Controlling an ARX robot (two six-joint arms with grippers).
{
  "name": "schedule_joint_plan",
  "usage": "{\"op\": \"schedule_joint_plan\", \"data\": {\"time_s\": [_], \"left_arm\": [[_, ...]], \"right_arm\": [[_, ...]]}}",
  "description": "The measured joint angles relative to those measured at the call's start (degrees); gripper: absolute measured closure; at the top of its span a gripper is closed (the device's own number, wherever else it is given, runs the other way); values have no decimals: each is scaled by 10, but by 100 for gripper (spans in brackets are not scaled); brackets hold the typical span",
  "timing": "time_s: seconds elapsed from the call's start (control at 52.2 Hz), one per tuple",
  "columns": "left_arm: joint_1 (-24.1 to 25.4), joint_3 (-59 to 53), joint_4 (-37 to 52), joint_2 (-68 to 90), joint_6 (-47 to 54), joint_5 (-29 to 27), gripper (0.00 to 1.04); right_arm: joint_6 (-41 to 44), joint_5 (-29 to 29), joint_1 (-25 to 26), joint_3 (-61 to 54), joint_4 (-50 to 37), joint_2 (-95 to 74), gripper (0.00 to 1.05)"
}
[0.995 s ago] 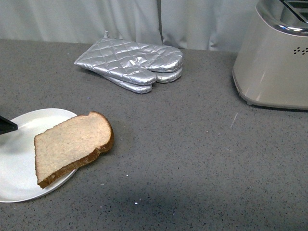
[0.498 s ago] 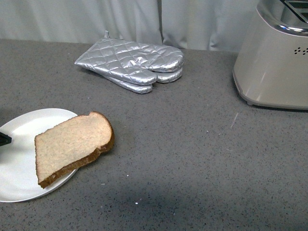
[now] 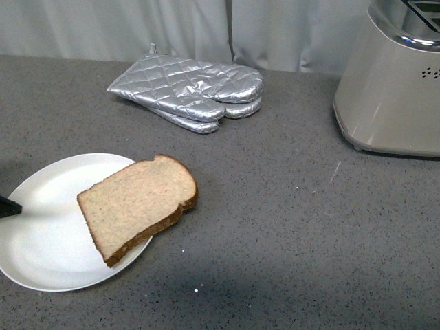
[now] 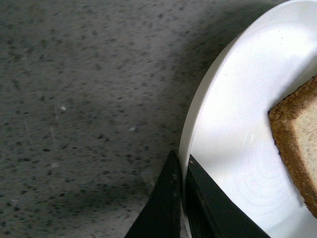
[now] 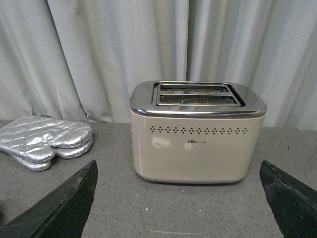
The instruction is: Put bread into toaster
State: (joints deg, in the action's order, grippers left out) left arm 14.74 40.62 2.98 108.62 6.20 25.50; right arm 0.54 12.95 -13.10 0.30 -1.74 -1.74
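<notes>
Grey speckled stone-look surface [image 3: 275, 240] is carrying everything in view. On its near left a round white plate [image 3: 41, 254] is sitting, and a single slice of light brown, dark-crusted wholewheat bread [image 3: 137, 203] is lying across the plate's right part, its rounded end reaching out past the rim over the surface; whether that end is touching the surface I cannot tell. The left gripper [image 4: 182, 157] is pinching the plate's outer rim on the side away from the bread, with one black finger sitting outside the rim and the other on the white inside, nearly closed together. In the front view only its dark tip [image 3: 7, 206] is showing at the picture's left edge. The bread is lying apart from those fingers, with bare plate between them. A large beige-cream metal toaster [image 3: 392, 89] with a shiny chrome top is standing at the far right, well apart from the bread and partly cut off in the front view. The right wrist view is facing it squarely, showing two long slots in the top and a row of small vent holes across its side. The right gripper [image 5: 178, 166] is hanging wide open before the toaster, holding nothing, with a black finger showing at each lower corner. Two silver quilted oven mitts [image 3: 189, 93] are lying stacked at the back, near a pale curtain [image 3: 137, 27].
</notes>
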Motion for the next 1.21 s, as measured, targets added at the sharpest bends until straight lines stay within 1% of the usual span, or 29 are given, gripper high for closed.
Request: {"op": "schedule_joint_plan", "data": {"time_s": [0.077,0.172,0.325,0.345,0.44,0.574,0.747,0.881,1.206], "left_arm": [[-19,-5,2,-19,-20,4,101],[-59,-11,16,-44,-54,15,101],[-138,-16,52,-57,-122,10,101],[-155,-17,59,-57,-135,9,101],[-194,-17,80,-52,-163,1,101],[-278,3,124,-2,-219,-22,101],[-332,40,128,45,-246,-37,101],[-384,99,127,86,-278,-47,101],[-448,228,101,175,-339,-90,101]], "right_arm": [[0,0,0,0,0,0,9],[0,0,0,0,0,0,9],[0,0,0,0,0,0,9],[0,0,0,0,0,0,9],[0,0,0,0,0,0,9],[0,0,0,0,0,0,9],[0,0,0,0,0,0,9],[0,0,0,0,0,0,9],[0,0,0,0,0,0,9]]}}
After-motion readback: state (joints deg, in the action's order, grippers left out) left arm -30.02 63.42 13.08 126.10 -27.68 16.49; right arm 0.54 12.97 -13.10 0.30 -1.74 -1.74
